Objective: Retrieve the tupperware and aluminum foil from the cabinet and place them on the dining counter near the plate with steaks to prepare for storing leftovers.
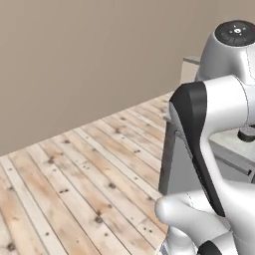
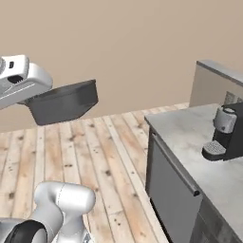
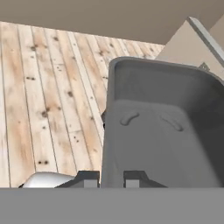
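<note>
Wooden plank floor [image 2: 71, 156] runs back to a plain beige wall [image 2: 118, 42], and a grey stone counter [image 2: 190, 137] with a coffee machine [image 2: 225, 133] stands on the right. Carried out over that floor is the tub [image 2: 64, 102], open side up and tipped a little, well clear of the counter edge. From the hand view the gripper [image 3: 111, 178] has its fingers clamped on the tub's near wall at the rim, one finger [image 3: 87, 178] outside and one inside. A one-sided hold like this can let the tub swing, so I would judge the carry is best done slowly, hand level, with the tub lifted above the counter edge before it comes down. Neither plate nor foil can be seen from here. Reaching forward at about chest height, the arm [image 2: 21, 83] has its elbow folded low by the base
</note>
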